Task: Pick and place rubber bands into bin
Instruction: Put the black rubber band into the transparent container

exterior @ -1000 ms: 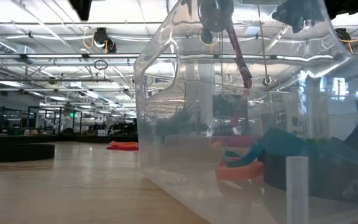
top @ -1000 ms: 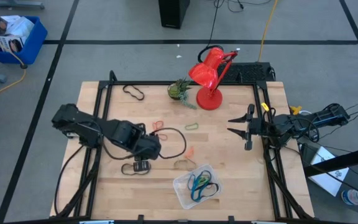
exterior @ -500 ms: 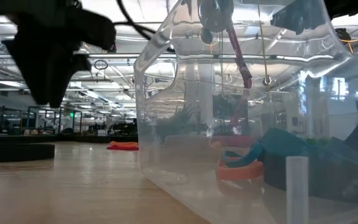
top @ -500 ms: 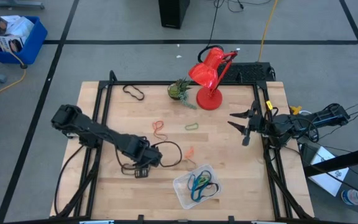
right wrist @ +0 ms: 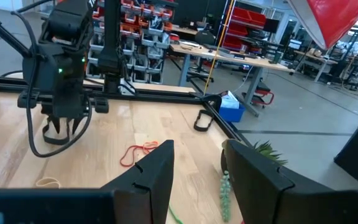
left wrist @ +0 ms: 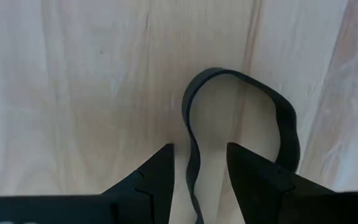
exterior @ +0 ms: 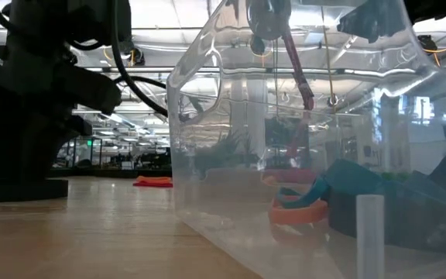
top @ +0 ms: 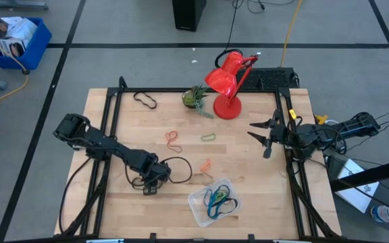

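Straddling one strand of a black band [left wrist: 241, 124] flat on the surface left of the bin [top: 213, 201], the left jaws [top: 150, 186] stand spread; right jaws [top: 261, 138], spread, wait far off.

Wood desk [top: 248, 169], black frame rails along both sides. On it: clear bin [top: 213, 202] near the front edge (bands inside), red lamp [top: 228, 81] and small plant [top: 195, 96] at the back, loose bands: black [top: 145, 100] back left, red [top: 173, 139], green [top: 209, 137] mid-desk, orange [top: 205, 165], tan [top: 200, 177] by the bin.
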Motion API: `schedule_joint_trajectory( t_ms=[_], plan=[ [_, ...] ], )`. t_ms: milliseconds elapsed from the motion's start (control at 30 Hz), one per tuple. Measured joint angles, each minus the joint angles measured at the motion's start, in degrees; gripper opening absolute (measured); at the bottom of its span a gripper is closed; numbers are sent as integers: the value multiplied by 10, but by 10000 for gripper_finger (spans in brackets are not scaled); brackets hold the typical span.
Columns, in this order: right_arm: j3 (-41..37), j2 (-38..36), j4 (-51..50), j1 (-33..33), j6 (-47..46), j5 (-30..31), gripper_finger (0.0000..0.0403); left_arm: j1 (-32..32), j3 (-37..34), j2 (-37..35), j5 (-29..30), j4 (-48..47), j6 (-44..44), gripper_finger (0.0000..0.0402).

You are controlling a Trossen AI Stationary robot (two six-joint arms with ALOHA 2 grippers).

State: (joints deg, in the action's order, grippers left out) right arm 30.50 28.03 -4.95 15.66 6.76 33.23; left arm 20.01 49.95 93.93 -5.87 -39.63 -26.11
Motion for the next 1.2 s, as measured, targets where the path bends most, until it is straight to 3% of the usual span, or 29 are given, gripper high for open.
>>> schedule_joint_trajectory(
  t_ms=[133, 400, 800, 1033, 1200],
  plan=[
    [0, 0, 0, 0, 0, 0, 144, 0, -7, 0, 13, 4, 0, 130],
    [0, 0, 0, 0, 1, 0, 144, 0, -8, 0, 57, 6, 7, 13],
    [0, 0, 0, 0, 1, 0, 144, 5, -9, -22, 20, 41, -44, 6],
    [0, 0, 0, 0, 5, 0, 144, 12, -9, -145, 52, 89, -67, 4],
    [0, 0, 2, 0, 16, 0, 144, 12, -9, -251, 127, 219, -48, 3]
  ],
)
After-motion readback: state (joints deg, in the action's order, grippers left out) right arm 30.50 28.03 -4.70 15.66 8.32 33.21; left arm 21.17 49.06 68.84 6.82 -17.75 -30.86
